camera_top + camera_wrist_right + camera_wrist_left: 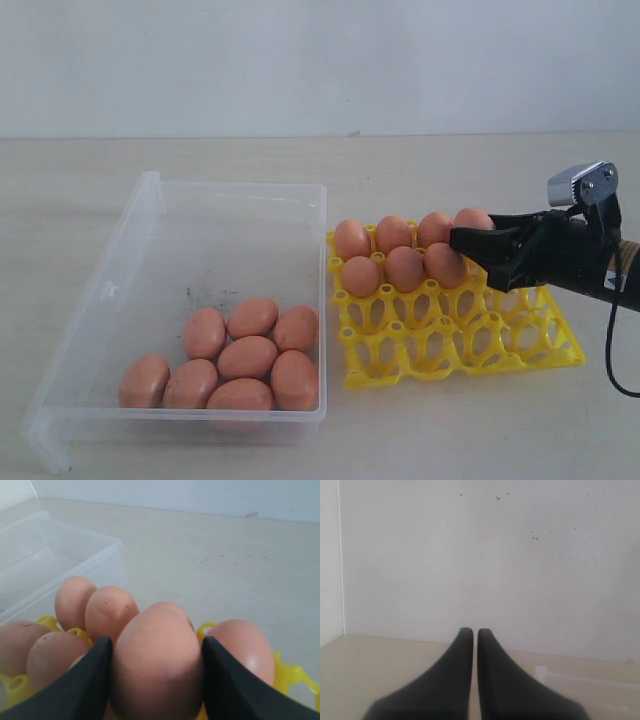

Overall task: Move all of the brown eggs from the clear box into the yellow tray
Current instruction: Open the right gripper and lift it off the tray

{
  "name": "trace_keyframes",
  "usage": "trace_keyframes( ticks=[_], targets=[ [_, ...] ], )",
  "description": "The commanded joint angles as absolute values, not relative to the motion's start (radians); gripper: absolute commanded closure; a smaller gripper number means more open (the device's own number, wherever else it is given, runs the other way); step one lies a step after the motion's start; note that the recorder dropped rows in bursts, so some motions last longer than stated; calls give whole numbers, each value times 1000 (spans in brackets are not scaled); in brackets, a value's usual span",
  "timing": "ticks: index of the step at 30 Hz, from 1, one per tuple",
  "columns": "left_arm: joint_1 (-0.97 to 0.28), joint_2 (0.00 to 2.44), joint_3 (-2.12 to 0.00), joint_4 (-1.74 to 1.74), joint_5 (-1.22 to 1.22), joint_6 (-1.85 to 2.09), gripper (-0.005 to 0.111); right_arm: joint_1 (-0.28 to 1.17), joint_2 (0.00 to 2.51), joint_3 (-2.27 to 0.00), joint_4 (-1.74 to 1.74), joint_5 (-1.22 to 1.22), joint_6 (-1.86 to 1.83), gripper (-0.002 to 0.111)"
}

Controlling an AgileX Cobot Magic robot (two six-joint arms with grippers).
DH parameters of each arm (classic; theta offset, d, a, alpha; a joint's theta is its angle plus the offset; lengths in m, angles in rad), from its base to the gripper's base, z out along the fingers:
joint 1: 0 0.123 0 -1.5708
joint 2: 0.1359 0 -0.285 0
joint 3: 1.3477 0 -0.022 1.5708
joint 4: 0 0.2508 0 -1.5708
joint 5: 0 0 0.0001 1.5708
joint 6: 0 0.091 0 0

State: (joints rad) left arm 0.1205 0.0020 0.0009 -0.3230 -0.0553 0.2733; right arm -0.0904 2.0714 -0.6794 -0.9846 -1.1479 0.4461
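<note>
Several brown eggs (247, 357) lie bunched in the near right corner of the clear box (240, 185). The yellow tray (470, 350) stands right of the box, with more eggs (394, 235) in its two far rows. My right gripper (470, 245) reaches in from the right over the tray's second row. In the right wrist view this gripper (156, 647) is shut on a brown egg (157, 660), both fingers (90, 680) pressed to its sides, low among the seated eggs (110, 612). My left gripper (475, 632) is shut and empty, away from the eggs.
The tray's two near rows are open cups (420, 350). A box corner (542, 672) shows beside the left gripper. A black cable (612, 350) hangs from the right arm at the table's right edge. A white wall stands behind the table.
</note>
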Motion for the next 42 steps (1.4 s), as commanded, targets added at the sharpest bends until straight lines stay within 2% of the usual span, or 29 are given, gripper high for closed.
trace_keyframes(
  ticks=[1, 4, 10, 12, 21, 27, 30, 32, 35, 38, 42],
  targets=[
    [119, 0, 0, -319, -52, 279, 103, -90, 2071, -678, -1006, -1043, 464, 107],
    [119, 0, 0, -319, -52, 279, 103, -90, 2071, -678, -1007, -989, 466, 98],
    [119, 0, 0, -319, -52, 279, 103, -90, 2071, -678, -1010, -962, 533, 53],
    [119, 0, 0, -319, -52, 279, 103, -90, 2071, -678, -1010, -960, 533, 46],
    [119, 0, 0, -319, -52, 279, 103, -90, 2048, -678, -1031, -981, 561, 48],
    [119, 0, 0, -319, -52, 279, 103, -90, 1855, -676, -1135, -979, 696, 50],
    [119, 0, 0, -319, -52, 279, 103, -90, 1788, -676, -1205, -1125, 807, 77],
    [119, 0, 0, -319, -52, 279, 103, -80, 1788, -676, -1261, -1221, 861, 106],
    [119, 0, 0, -319, -52, 279, 103, 12, 1786, -681, -1271, -1221, 882, 108],
    [119, 0, 0, -319, -52, 279, 103, 165, 1786, -729, -1269, -1189, 888, 109],
    [119, 0, 0, -319, -52, 279, 103, 376, 1786, -842, -1269, -797, 939, 109]
  ],
)
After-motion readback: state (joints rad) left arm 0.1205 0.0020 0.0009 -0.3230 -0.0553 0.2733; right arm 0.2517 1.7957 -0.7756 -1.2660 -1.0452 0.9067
